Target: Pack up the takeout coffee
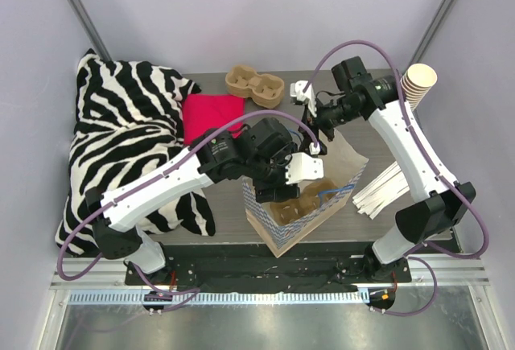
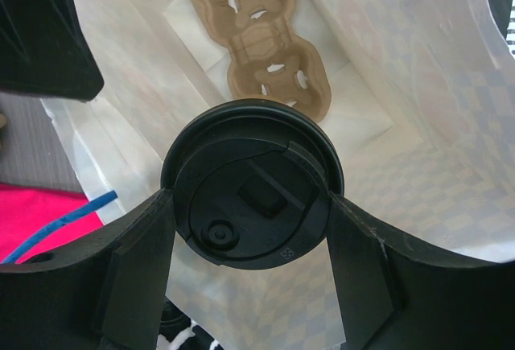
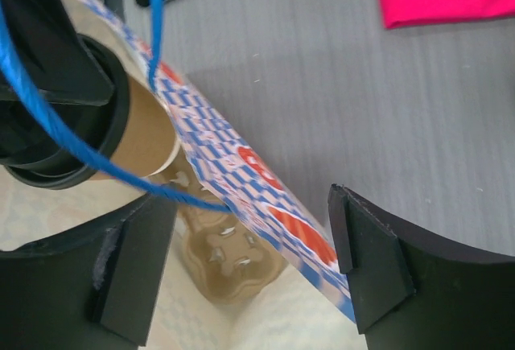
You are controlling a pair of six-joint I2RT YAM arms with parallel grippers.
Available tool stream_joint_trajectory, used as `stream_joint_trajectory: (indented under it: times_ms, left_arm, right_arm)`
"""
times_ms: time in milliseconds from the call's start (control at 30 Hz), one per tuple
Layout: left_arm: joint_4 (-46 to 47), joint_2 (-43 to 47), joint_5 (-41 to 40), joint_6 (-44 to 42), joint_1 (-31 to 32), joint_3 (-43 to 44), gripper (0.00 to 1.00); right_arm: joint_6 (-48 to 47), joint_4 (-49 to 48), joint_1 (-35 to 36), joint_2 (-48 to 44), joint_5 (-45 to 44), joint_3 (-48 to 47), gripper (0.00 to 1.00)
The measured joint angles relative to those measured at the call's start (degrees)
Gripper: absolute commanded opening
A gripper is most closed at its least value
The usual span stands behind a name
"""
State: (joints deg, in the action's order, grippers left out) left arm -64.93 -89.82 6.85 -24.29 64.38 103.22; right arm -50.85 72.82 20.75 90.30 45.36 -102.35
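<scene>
The takeout coffee, a tan cup [image 3: 149, 137] under a round black lid [image 2: 252, 181], hangs inside the mouth of the blue-checkered paper bag [image 1: 278, 225]. My left gripper [image 2: 249, 199] is shut on it, one finger on each side of the lid. From above, the left gripper [image 1: 290, 175] covers the cup. A brown cup carrier [image 2: 261, 36] lies on the bag's floor below it. My right gripper [image 3: 249, 201] is open and straddles the bag's far rim [image 3: 265, 181], with the blue cord handle [image 3: 96, 153] running by its left finger. In the top view the right gripper [image 1: 320, 142] sits at the bag's back edge.
A zebra-print pillow [image 1: 121, 141] fills the left side, with a pink cloth [image 1: 211, 115] beside it. A second brown carrier [image 1: 254, 83] lies at the back of the table. A stack of lidless tan cups [image 1: 418, 83] stands at the far right, above white paper strips [image 1: 386, 189].
</scene>
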Motion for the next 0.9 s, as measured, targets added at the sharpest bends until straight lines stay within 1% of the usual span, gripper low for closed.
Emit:
stream_joint_trajectory:
  times_ms: [33,67,133,167,200,233,267,333,467,667,767,900]
  left_arm:
    - [0.0,0.0,0.1,0.0,0.0,-0.2,0.15]
    - [0.0,0.0,0.1,0.0,-0.1,-0.3,0.15]
    - [0.0,0.0,0.3,0.0,-0.3,-0.6,0.15]
    - [0.0,0.1,0.3,0.0,-0.4,-0.8,0.15]
    - [0.1,0.1,0.3,0.0,-0.5,-1.0,0.15]
    - [0.2,0.3,0.3,0.0,-0.7,-1.3,0.15]
    - [0.2,0.5,0.3,0.0,-0.9,-1.6,0.15]
    - [0.3,0.9,0.2,0.0,-1.5,-1.8,0.14]
    - [0.8,2.1,-1.2,0.3,-3.0,-1.9,0.14]
    - [1.6,4.3,-4.3,1.3,-4.9,-1.9,0.14]
    - [2.3,6.0,-4.4,1.4,-5.0,-3.1,0.14]
    - [3.3,9.4,-4.2,1.4,-4.8,-9.0,0.14]
  right_arm:
    - [-0.4,0.2,0.6,0.1,-0.3,0.5,0.71]
    - [-0.7,0.2,1.1,0.1,-0.6,1.0,0.59]
    - [-1.5,0.4,1.9,0.1,-1.1,1.8,0.46]
    - [-1.4,0.6,2.1,0.1,-1.5,2.1,0.26]
    - [-1.2,0.5,2.3,0.1,-2.0,2.3,0.14]
    - [-0.4,0.5,2.3,0.1,-2.4,2.6,0.04]
    - [-0.2,0.5,2.4,0.1,-2.8,2.6,0.01]
    - [3.3,-0.8,2.4,0.1,-4.2,2.9,0.01]
    - [15.5,-8.1,2.6,-1.0,-8.3,4.8,0.01]
    - [32.5,-20.0,3.5,-10.3,-14.8,11.6,0.01]
    - [37.7,-23.7,5.3,-15.1,-17.1,13.4,0.01]
    - [41.0,-27.5,7.9,-19.8,-19.9,16.6,0.01]
